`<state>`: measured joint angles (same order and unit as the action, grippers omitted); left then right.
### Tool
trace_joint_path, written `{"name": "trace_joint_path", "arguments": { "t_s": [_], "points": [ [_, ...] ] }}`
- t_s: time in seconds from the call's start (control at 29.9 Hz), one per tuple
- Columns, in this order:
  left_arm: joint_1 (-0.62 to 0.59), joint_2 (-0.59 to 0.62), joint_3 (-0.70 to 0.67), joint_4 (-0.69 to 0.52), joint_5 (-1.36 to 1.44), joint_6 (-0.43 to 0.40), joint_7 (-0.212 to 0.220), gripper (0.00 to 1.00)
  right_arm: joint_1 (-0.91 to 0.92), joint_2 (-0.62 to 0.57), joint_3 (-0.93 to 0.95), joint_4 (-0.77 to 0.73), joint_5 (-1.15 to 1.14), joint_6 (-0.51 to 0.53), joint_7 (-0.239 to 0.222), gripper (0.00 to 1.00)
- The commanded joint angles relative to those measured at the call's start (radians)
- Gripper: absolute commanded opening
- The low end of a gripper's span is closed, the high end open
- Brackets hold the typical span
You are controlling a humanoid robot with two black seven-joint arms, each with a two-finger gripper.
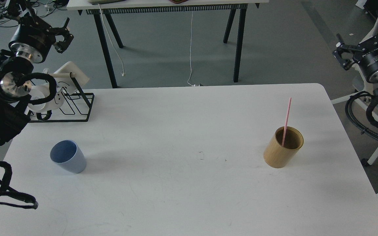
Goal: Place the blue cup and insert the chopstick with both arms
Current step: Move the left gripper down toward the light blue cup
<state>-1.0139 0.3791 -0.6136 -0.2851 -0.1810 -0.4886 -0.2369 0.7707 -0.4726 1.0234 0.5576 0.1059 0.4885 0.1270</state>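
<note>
Task not yet begun, I judge: cup (68, 160) upright, near left on the tabletop (189, 183); chopstick (286, 119) standing in the holder (283, 147), right; left pincer (63, 38) and right pincer (342, 54) raised at the edges, both open and empty.

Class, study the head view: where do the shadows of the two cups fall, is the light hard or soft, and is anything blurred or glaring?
Head view: the blue cup and the tan holder throw faint, soft-edged shadows to their right, so the light is diffuse; the white table is bright but without harsh glare; the cups and the chopstick look sharp.
</note>
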Motion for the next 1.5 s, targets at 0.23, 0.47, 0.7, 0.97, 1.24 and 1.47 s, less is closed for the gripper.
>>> {"name": "trace_joint_path", "arguments": {
  "t_s": [0.23,0.47,0.7,0.97,1.24,1.47],
  "points": [
    [-0.006,0.001,0.011,0.0,0.003,0.0,-0.015,1.0,-0.01,-0.006,0.0,0.007,0.0,0.0,0.002,0.99],
    [0.001,0.113,0.072,-0.161,0.064,0.0,-0.025,1.0,-0.01,-0.018,0.004,0.047,0.0,0.0,0.002,0.99],
    [0.015,0.357,0.097,-0.52,0.392,0.0,-0.025,1.0,-0.01,-0.018,0.012,0.051,0.0,0.0,0.003,0.99],
    [0.081,0.567,0.097,-0.844,0.902,0.0,-0.022,0.99,-0.031,-0.018,0.037,0.05,0.0,0.0,0.037,0.99],
    [0.257,0.811,0.118,-1.186,1.198,0.0,-0.022,0.88,-0.05,-0.027,0.058,0.047,0.001,0.0,0.04,0.99],
    [0.305,0.893,0.241,-1.186,1.501,0.12,-0.025,0.88,-0.062,-0.024,0.061,0.047,0.001,0.0,0.056,0.99]
  ]
}}
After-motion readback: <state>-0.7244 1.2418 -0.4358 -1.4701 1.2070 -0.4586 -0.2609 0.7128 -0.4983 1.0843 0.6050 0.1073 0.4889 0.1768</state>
